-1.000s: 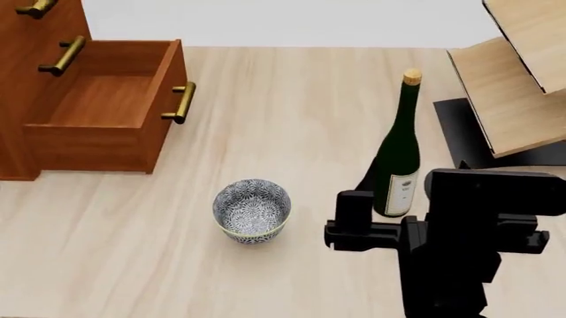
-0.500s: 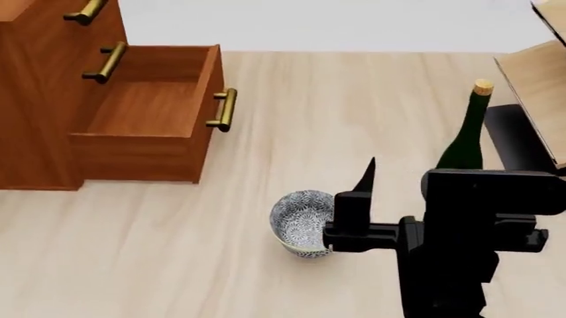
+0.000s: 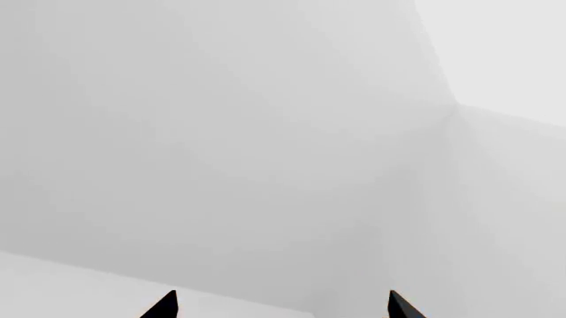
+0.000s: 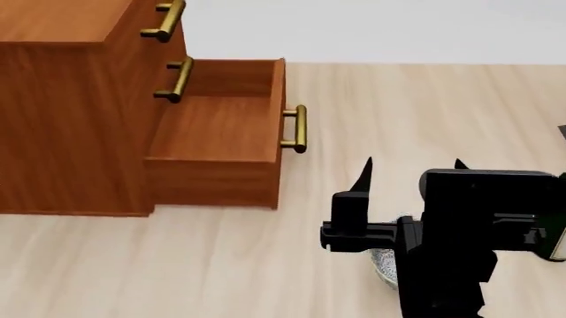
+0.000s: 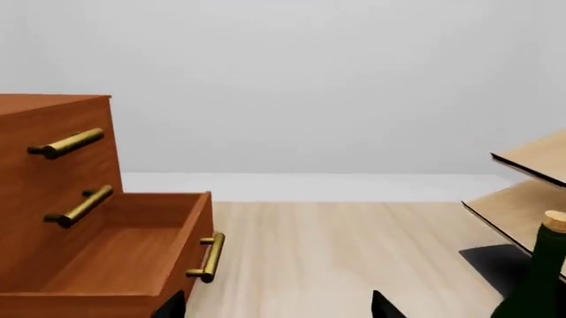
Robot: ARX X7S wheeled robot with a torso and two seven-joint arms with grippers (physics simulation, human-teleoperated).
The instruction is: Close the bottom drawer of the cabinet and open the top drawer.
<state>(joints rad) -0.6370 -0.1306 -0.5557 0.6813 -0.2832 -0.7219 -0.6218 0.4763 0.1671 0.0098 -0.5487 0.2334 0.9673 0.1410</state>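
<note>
The cabinet [image 4: 71, 99] stands at the left on the pale wooden table. Its bottom drawer [image 4: 221, 126] is pulled far out and holds nothing, with its brass handle [image 4: 296, 129] facing the right arm. The top drawer [image 5: 36, 126] is shut, and its handle [image 4: 164, 20] sits near the cabinet's top edge. My right gripper [image 4: 413, 164] is open with nothing between its fingers, to the right of the bottom drawer's handle and apart from it. In the right wrist view, that gripper [image 5: 278, 308] points past the open drawer [image 5: 115, 255]. My left gripper [image 3: 283, 308] is open and faces only bare grey walls.
A patterned bowl [image 4: 382, 265] lies mostly hidden under my right arm. A green bottle [image 5: 544, 271] stands at the right, in front of a pale wooden rack [image 5: 531, 185] on a black base [image 5: 500, 265]. The middle drawer's handle [image 4: 175, 79] sits above the open drawer.
The head view has swung left. The cabinet now sits further right in it, the bowl has slid under my right arm, and the rack has almost left at the right edge, where part of the bottle still shows.
</note>
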